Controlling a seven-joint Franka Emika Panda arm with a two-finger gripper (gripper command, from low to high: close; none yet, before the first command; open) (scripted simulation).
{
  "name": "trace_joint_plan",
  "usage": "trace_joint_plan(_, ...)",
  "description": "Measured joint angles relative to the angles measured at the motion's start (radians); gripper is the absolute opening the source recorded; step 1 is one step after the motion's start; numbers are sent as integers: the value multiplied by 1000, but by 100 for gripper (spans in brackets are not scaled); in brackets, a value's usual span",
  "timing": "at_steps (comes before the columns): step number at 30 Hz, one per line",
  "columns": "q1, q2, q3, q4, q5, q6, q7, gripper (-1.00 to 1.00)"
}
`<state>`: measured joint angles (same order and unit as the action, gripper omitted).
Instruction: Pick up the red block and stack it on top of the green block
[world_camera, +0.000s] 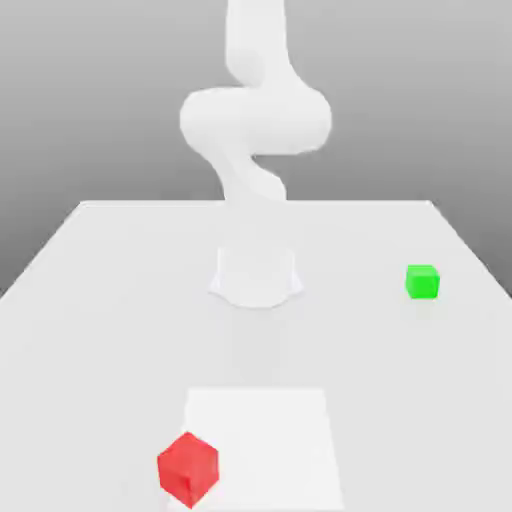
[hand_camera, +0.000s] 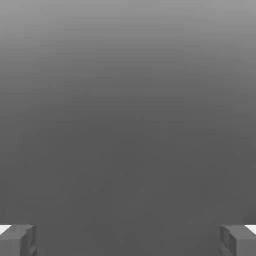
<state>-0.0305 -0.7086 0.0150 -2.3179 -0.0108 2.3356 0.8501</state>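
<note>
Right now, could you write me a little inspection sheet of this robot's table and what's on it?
Surface: pale table with a whiter square patch near the front.
Job's things: red block at that patch's corner; green block far off toward the exterior view's right, apart and unstacked.
Clutter: nothing seen.
Grippers: gripper open, fingertips wide apart, nothing between them.
Cables: nothing seen.
Surroundings: white robot arm rising mid-table; plain grey backdrop.

Soft even light, faint shadows, slight blur

A white table (world_camera: 90, 300) carries the red block (world_camera: 188, 467) and the green block (world_camera: 422, 282), well apart.
</note>
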Motion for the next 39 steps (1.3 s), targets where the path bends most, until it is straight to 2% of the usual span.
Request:
trace_joint_plan(16,-138,587,32,-114,-64,228,318,0)
trace_joint_plan(24,-172,873,21,-171,-17,344,417,0)
trace_joint_plan(29,-168,1054,12,-155,-17,483,433,0)
trace_joint_plan(30,-167,1079,10,-151,-19,503,435,-100)
trace_joint_plan(36,-167,1091,10,-149,-20,515,436,-100)
trace_joint_plan(39,-171,1025,15,-159,-15,459,432,-100)
